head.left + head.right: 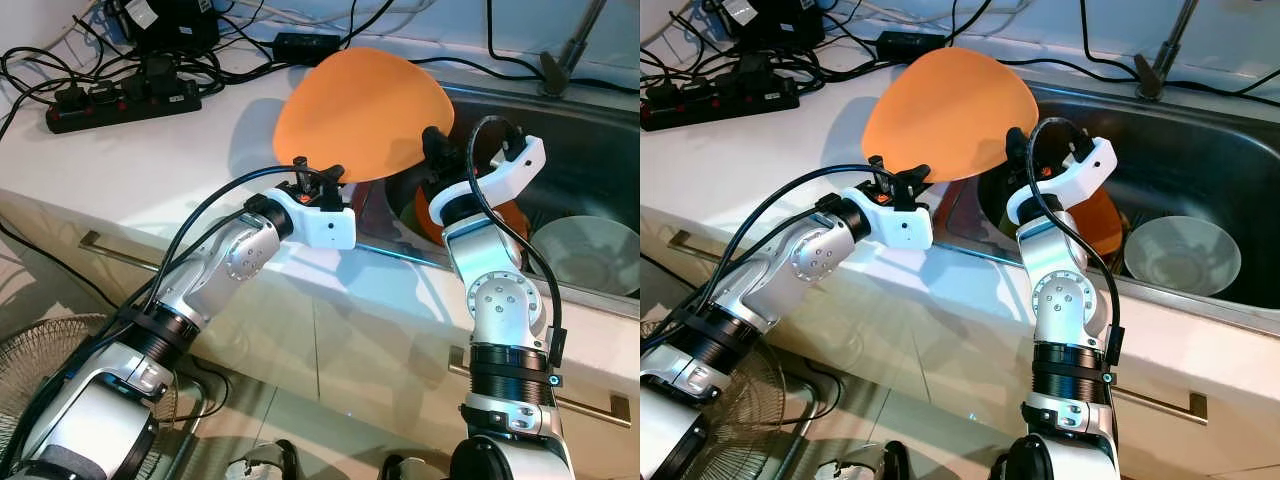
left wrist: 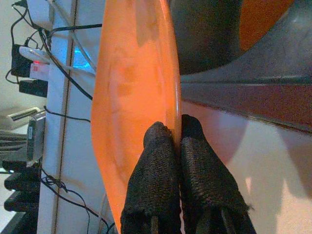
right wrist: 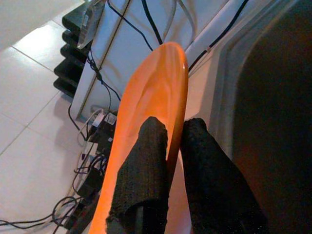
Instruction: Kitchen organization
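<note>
With both tools pinching the plate by its rim, left tool and right tool, either could slip and drop it into the sink.

Two silver robot arms reach forward and up from the lower part of the head camera view. The left arm slants up from the lower left, its white wrist bent inward, and the left end effector has its two black fingers pressed together on the rim of an orange plate. The right arm rises nearly upright, wrist curled toward the left. The right end effector pinches the opposite rim between its fingers. Black cables loop along both arms.
</note>
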### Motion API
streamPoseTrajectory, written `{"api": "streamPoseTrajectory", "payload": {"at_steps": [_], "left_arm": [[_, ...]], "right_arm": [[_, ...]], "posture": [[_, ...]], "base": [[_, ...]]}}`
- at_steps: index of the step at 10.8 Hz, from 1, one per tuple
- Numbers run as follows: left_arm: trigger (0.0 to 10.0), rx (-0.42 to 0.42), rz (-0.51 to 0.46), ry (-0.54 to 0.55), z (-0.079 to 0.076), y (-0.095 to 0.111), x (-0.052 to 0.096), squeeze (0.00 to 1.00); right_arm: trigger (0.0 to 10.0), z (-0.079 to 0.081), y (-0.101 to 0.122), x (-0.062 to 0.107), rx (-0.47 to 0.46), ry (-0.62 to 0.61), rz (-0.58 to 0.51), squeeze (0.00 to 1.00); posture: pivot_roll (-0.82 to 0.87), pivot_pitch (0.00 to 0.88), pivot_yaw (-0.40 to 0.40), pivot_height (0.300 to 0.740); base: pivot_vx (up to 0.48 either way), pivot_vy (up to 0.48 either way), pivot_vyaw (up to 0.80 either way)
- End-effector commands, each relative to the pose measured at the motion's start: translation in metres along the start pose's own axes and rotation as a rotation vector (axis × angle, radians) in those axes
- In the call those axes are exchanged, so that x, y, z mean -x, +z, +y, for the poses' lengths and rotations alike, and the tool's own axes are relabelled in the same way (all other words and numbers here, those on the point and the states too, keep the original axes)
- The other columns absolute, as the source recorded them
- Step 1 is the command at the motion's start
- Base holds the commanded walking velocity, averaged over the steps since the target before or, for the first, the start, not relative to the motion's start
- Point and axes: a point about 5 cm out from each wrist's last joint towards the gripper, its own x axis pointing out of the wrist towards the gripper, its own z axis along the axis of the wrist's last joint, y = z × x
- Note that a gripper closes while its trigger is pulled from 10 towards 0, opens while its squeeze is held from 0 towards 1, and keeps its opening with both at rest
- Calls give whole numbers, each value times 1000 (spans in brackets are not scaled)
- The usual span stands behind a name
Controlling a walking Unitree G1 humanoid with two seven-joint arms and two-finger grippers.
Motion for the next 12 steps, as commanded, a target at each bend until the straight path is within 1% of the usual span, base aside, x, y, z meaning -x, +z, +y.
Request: {"api": "streamPoseTrajectory", "payload": {"at_steps": [1, 3, 4, 5, 7, 8, 9, 10, 11, 12], "left_arm": [[10000, 8, -13, -52, -12, 2, 2, 0], [10000, 7, -12, -57, -14, 2, 2, 0], [10000, 7, -10, -57, -14, 2, 1, 0], [10000, 7, -8, -55, -14, 2, 1, 0], [10000, 8, -5, -56, -14, 1, 1, 0], [10000, 7, -6, -58, -14, 1, 1, 0], [10000, 7, -7, -58, -13, 1, 1, 0], [10000, 6, -8, -58, -13, 1, 2, 0], [10000, 5, -7, -58, -13, 0, 2, 0], [10000, 5, -7, -58, -13, 0, 2, 0]], "right_arm": [[10000, 12, -10, -4, -9, 41, 39, 0], [10000, 12, -10, -4, -2, 40, 41, 0], [10000, 12, -10, -5, 13, 35, 38, 867], [10000, 11, -10, -5, 17, 31, 36, 1000], [10000, 11, -10, -6, 25, 26, 35, 1000], [10000, 11, -10, -6, 26, 31, 37, 282], [10000, 12, -11, -6, 25, 33, 37, 0], [10000, 12, -11, -6, 23, 31, 37, 0], [1098, 12, -11, -7, 17, 37, 37, 0], [0, 14, -11, -7, 8, 47, 34, 0]], "posture": [[53, 76, 46, 740], [53, 76, 45, 740], [53, 78, 44, 740], [55, 80, 44, 740], [54, 83, 44, 740], [54, 82, 45, 740], [56, 83, 45, 740], [58, 85, 45, 740], [59, 87, 45, 740], [59, 89, 45, 740]], "base": [[0, 0, 0], [0, 0, 0], [0, 0, 0], [0, 0, 0], [0, 0, 0], [0, 0, 0], [0, 0, 0], [0, 0, 0], [0, 0, 0], [0, 0, 0]]}}
